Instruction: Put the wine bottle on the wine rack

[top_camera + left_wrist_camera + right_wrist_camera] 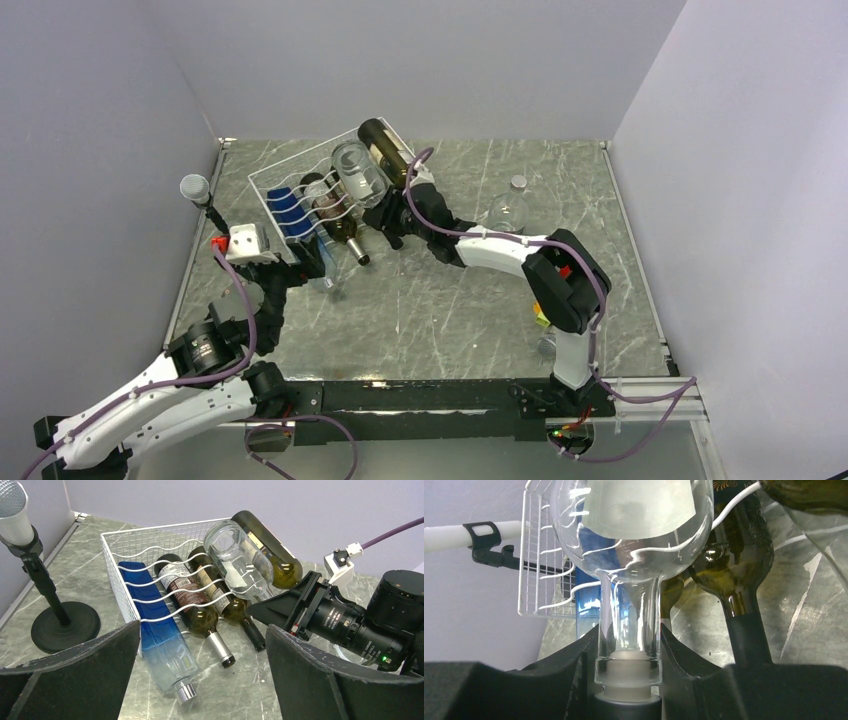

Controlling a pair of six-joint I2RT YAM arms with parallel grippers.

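Grey-veined marble table (pixel 450 320), pale partition walls on three sides: the right gripper (pixel 629 655) is clamped on the neck of the clear wine bottle (pixel 358 172), just above the lip, with the stoppered mouth towards the wrist. The bottle's long axis runs straight out from the jaws, base leading, away over the white wine rack (pixel 150 540) at the far left of the table. Its rounded body sits on or just over the wavy rods, above two dark bottles (pixel 192 597) cradled beneath them. It is close against an olive-green bottle (pixel 270 545) on its right. Whether the rack already carries its weight cannot be told.

A flat blue bottle (pixel 160 645) fills the leftmost cradle, its neck out over the table. The left gripper (pixel 202 630), jaws spread wide and holding nothing, hangs near the rack's front, facing the bottle necks. A black microphone stand (pixel 65 625) is off to its left.

The right arm is plainly the one in play, since it holds the bottle. The bottle's line into the rack lies along that gripper's own reach. The coming move therefore looks like a short push or lowering along that axis until the rods take the bottle, then a release. The likely hazard is the round glass rolling off its neighbours once the jaws part.
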